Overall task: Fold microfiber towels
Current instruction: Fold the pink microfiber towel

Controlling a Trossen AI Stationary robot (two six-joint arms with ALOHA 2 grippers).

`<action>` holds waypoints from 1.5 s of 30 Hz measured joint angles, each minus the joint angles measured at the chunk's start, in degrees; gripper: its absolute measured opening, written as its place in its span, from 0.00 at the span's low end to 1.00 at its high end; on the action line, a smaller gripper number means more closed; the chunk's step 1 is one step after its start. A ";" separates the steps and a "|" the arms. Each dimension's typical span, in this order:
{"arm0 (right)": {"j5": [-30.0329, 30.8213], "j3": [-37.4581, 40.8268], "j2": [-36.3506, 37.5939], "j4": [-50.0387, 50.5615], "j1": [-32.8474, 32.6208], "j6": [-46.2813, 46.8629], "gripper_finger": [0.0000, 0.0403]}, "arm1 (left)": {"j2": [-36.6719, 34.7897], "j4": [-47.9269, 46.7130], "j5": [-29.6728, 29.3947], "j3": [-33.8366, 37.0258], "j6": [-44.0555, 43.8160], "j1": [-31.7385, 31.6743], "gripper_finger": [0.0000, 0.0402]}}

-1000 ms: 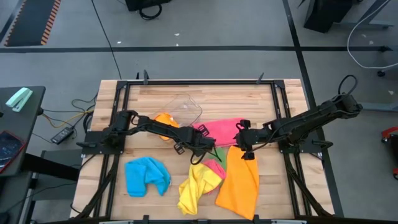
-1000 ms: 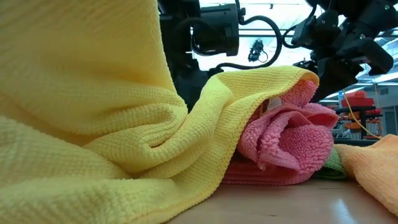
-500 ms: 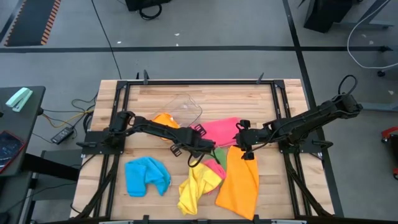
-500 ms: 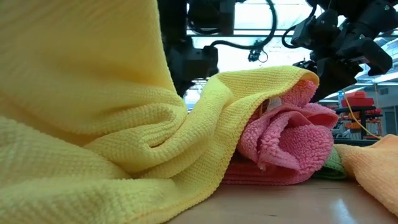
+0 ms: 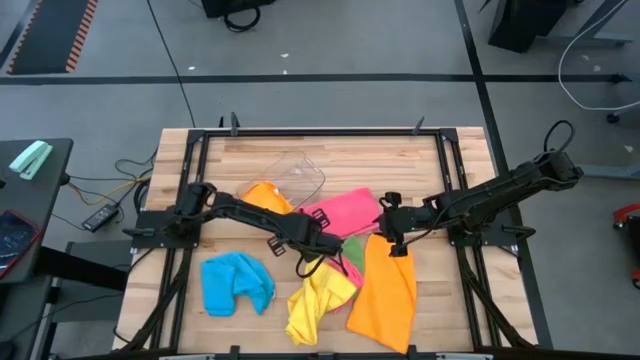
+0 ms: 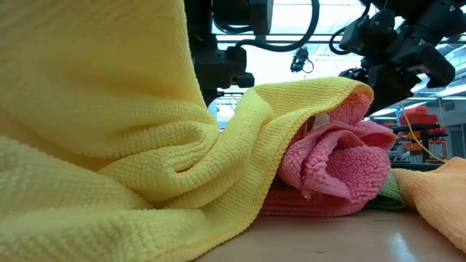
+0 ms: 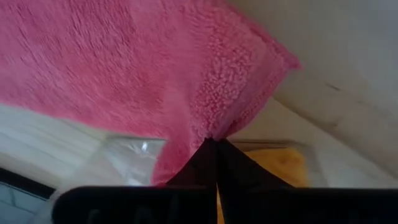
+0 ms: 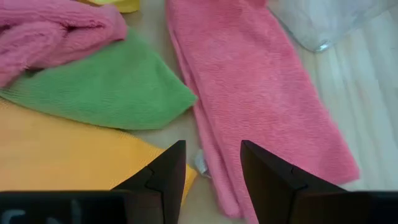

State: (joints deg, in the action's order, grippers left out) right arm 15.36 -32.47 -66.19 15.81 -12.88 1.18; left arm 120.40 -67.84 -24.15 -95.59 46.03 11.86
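Left gripper (image 7: pixel 216 144): fingers pressed together, pinching an edge of the pink towel (image 5: pixel 345 211), which lies mid-table beside the clear tub (image 5: pixel 300 172). Right gripper (image 8: pixel 211 160): fingers spread, empty, over the orange towel (image 5: pixel 385 292) just beside the pink towel.

The wooden table (image 5: pixel 400 155) carries blue (image 5: pixel 236 283), yellow (image 5: pixel 315 304), orange (image 5: pixel 386 295), pink (image 5: pixel 345 212) towels and a clear tub (image 5: pixel 298 175).

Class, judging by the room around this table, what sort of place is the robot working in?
Probably a lab or workshop: a wooden table in a black metal frame, grey concrete floor with cables, and hazard-striped matting.
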 joint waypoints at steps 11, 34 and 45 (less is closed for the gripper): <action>3.87 9.99 -0.31 -18.64 4.10 -7.55 0.40 | -0.04 4.82 -0.22 -0.01 4.78 -2.42 0.03; 1.66 21.00 -0.31 -24.53 22.77 -2.53 0.40 | -0.07 9.32 -2.55 -0.04 9.94 -3.44 0.05; 1.69 21.64 -0.31 -23.53 22.77 0.77 0.40 | -0.07 15.37 -4.31 -0.04 11.64 -4.19 0.05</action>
State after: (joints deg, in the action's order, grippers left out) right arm 17.04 -10.83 -66.50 -7.72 9.89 1.96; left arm 120.33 -52.47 -28.46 -95.64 57.67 7.67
